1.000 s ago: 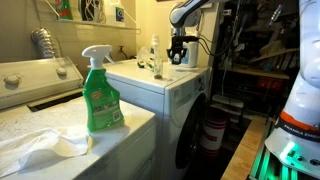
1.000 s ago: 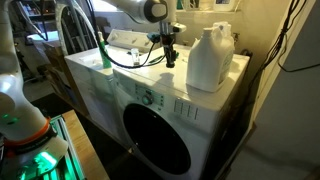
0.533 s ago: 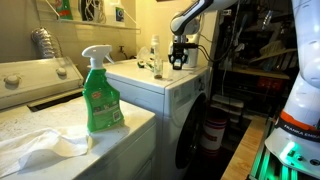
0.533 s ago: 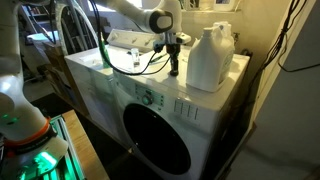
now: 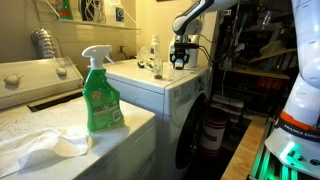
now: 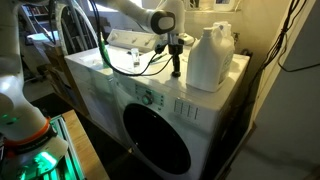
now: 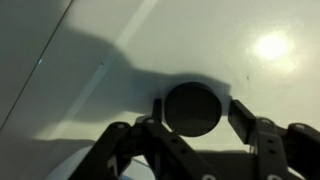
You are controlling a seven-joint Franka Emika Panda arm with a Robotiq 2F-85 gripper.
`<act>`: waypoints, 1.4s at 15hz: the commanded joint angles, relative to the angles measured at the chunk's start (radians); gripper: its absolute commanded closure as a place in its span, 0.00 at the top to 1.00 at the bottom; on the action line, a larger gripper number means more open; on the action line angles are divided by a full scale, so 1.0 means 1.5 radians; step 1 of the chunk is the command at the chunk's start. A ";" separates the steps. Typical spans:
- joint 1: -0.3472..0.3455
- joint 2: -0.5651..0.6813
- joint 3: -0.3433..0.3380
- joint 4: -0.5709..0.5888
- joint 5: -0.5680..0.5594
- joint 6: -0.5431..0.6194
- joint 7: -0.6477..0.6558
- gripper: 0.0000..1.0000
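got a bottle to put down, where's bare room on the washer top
Free: the front strip of the washer top, between the cable and the front edge. Crowded: the back corner, where the jug stands close beside the gripper, whose fingers flank a dark cap.

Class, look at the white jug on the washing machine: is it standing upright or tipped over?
Upright: the white jug stands on its base on the washer top, with its cap uppermost.
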 commanded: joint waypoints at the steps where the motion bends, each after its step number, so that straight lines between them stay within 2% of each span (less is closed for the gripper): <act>1: 0.011 -0.035 0.002 -0.016 -0.009 -0.008 -0.016 0.99; 3: 0.027 -0.064 0.005 -0.024 -0.044 -0.024 -0.031 1.00; 7: 0.058 -0.154 0.028 -0.050 -0.127 -0.114 -0.096 1.00; 10: 0.062 -0.217 0.052 -0.055 -0.163 -0.162 -0.175 1.00; 15: 0.052 -0.315 0.070 -0.079 -0.164 -0.174 -0.348 1.00; 20: 0.055 -0.411 0.056 -0.122 -0.089 -0.181 -0.537 1.00; 21: 0.051 -0.358 0.067 -0.071 -0.117 -0.180 -0.474 1.00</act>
